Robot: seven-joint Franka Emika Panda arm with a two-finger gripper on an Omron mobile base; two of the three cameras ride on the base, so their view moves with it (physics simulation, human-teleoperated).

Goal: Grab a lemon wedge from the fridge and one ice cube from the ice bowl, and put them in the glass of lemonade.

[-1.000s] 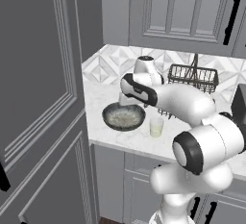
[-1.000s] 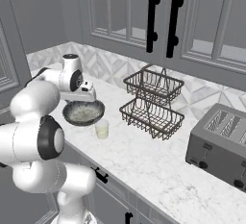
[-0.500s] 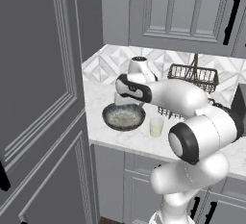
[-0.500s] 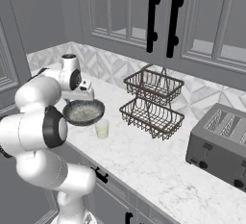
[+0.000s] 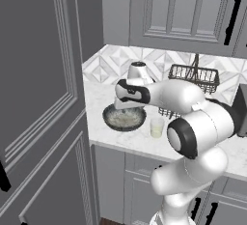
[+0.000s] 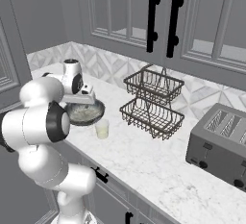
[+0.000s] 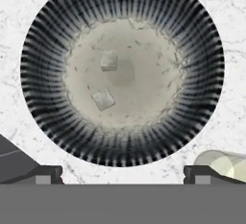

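Note:
The ice bowl [image 7: 122,4], dark and ribbed with a speckled pale inside, lies straight below my hand and holds two ice cubes [image 7: 108,60] [image 7: 103,99]. My gripper [image 7: 122,176] is open and empty, with its fingertips [image 7: 44,174] spread wide over the bowl's near rim. In the base views the gripper [image 5: 126,106] [image 6: 82,101] hangs just above the ice bowl [image 5: 112,121] [image 6: 97,110]. The glass of lemonade [image 5: 157,127] [image 6: 102,128] [image 7: 225,163] stands on the counter right beside the bowl. The lemon wedge and the fridge are out of view.
A two-tier wire basket [image 6: 153,100] [image 5: 194,77] stands behind the glass, and a toaster [image 6: 220,143] sits further right. A tall dark panelled door [image 5: 38,98] closes the counter's left end. Wall cabinets with black handles [image 6: 153,21] hang above.
My hand has shifted slightly left over the bowl while the arm's links swung round. The gripper has stayed open, and the bowl and glass have not moved.

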